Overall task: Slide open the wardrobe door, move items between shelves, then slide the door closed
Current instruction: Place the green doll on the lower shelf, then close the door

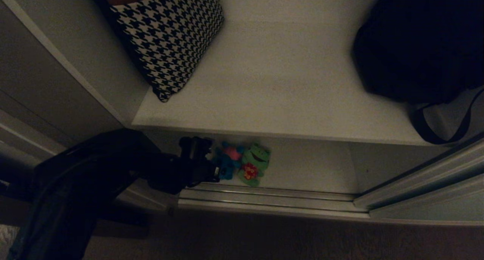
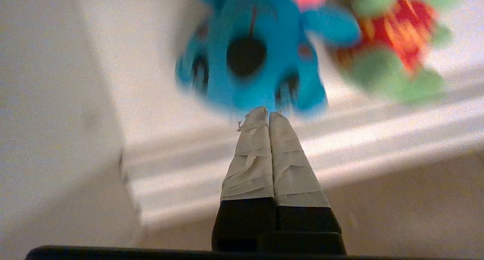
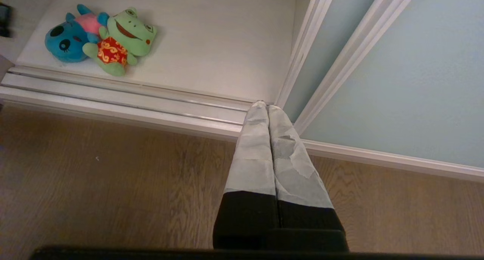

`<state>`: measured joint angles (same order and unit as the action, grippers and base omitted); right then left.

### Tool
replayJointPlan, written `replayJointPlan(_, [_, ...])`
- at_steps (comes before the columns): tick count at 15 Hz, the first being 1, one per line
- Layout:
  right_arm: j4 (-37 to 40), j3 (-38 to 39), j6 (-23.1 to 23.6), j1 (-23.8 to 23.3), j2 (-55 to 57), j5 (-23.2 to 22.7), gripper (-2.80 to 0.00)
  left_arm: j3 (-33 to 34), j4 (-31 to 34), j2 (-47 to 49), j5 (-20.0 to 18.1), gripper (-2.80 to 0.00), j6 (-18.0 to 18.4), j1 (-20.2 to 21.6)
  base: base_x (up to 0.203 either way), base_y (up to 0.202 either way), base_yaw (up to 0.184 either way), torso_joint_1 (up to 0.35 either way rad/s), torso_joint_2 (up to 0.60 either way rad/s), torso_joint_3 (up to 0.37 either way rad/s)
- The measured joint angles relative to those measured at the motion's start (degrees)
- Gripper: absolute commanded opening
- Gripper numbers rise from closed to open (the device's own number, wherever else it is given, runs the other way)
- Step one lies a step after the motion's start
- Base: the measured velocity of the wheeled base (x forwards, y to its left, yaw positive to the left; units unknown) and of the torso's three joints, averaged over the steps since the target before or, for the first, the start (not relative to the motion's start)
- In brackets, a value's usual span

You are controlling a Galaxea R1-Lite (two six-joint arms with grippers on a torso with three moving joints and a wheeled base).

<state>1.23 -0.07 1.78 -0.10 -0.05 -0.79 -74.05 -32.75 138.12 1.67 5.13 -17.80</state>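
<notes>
Teal plush [image 2: 249,52] lies on lower shelf [image 1: 314,169] touching green frog [image 1: 254,163], just ahead of left gripper [image 2: 268,114], jaws together w/ nothing visibly pinched; right gripper [image 3: 267,108] parked well apart, jaws together.

The pale grey-green sliding wardrobe door [image 3: 397,82] is standing off to the right, leaving the opening's left and middle passable. On the off-white lower shelf [image 1: 314,169], the teal plush toy [image 1: 228,159] and the bright green frog-like plush toy [image 1: 255,163] are lying touching each other near the front edge, with bare board stretching to their right. The ribbed silvery floor track [image 1: 272,199] is running across the threshold. The upper off-white shelf [image 1: 283,82] is overhanging the lower one (limiting headroom there); a black-and-white houndstooth bag [image 1: 170,33] and a big black bag [image 1: 419,40] are flanking its open middle.
</notes>
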Motion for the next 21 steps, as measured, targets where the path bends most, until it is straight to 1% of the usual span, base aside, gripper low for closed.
replayJointPlan(3, [0.0, 0.0, 0.0, 0.0, 0.0, 0.0, -2.80, 12.9, 0.9, -12.1, 0.4, -2.80, -2.3, 0.1, 0.000, 0.000, 0.000, 0.000, 0.00, 0.000])
replayJointPlan(5, [0.0, 0.0, 0.0, 0.0, 0.0, 0.0, -2.80, 20.5, 4.5, -21.7, 1.9, -2.80, -5.2, 0.0, 0.000, 0.000, 0.000, 0.000, 0.00, 0.000])
replayJointPlan(7, [0.0, 0.0, 0.0, 0.0, 0.0, 0.0, -2.80, 25.6, 9.7, -32.2, 3.5, -2.80, -8.6, 0.1, 0.000, 0.000, 0.000, 0.000, 0.00, 0.000])
replayJointPlan(9, [0.0, 0.0, 0.0, 0.0, 0.0, 0.0, -2.80, 29.2, 14.8, -43.2, 4.5, -2.80, -12.0, 0.1, 0.000, 0.000, 0.000, 0.000, 0.00, 0.000])
replayJointPlan(11, [0.0, 0.0, 0.0, 0.0, 0.0, 0.0, -2.80, 32.7, 19.9, -56.7, 5.0, -2.80, -13.7, 0.2, 0.000, 0.000, 0.000, 0.000, 0.00, 0.000])
replayJointPlan(13, [0.0, 0.0, 0.0, 0.0, 0.0, 0.0, -2.80, 35.7, 25.8, -70.6, 5.3, -2.80, -13.4, 0.8, 0.000, 0.000, 0.000, 0.000, 0.00, 0.000])
replayJointPlan(14, [0.0, 0.0, 0.0, 0.0, 0.0, 0.0, -2.80, 37.2, 29.6, -77.9, 5.4, -2.80, -12.8, 1.8, 0.000, 0.000, 0.000, 0.000, 0.00, 0.000])
replayJointPlan(15, [0.0, 0.0, 0.0, 0.0, 0.0, 0.0, -2.80, 38.6, 33.0, -84.5, 5.3, -2.80, -12.3, 3.2, 0.000, 0.000, 0.000, 0.000, 0.00, 0.000])
replayJointPlan(16, [0.0, 0.0, 0.0, 0.0, 0.0, 0.0, -2.80, 40.7, 36.0, -91.0, 4.8, -2.80, -11.5, 5.6, 0.000, 0.000, 0.000, 0.000, 0.00, 0.000])
replayJointPlan(17, [0.0, 0.0, 0.0, 0.0, 0.0, 0.0, -2.80, 43.9, 37.4, -97.5, 3.5, -2.80, -10.3, 8.6, 0.000, 0.000, 0.000, 0.000, 0.00, 0.000])
replayJointPlan(19, [0.0, 0.0, 0.0, 0.0, 0.0, 0.0, -2.80, 52.9, 34.8, -108.9, -0.2, -2.80, -6.8, 13.4, 0.000, 0.000, 0.000, 0.000, 0.00, 0.000])
replayJointPlan(21, [0.0, 0.0, 0.0, 0.0, 0.0, 0.0, -2.80, 60.7, 31.7, -118.5, -2.9, -2.80, -3.7, 16.0, 0.000, 0.000, 0.000, 0.000, 0.00, 0.000])
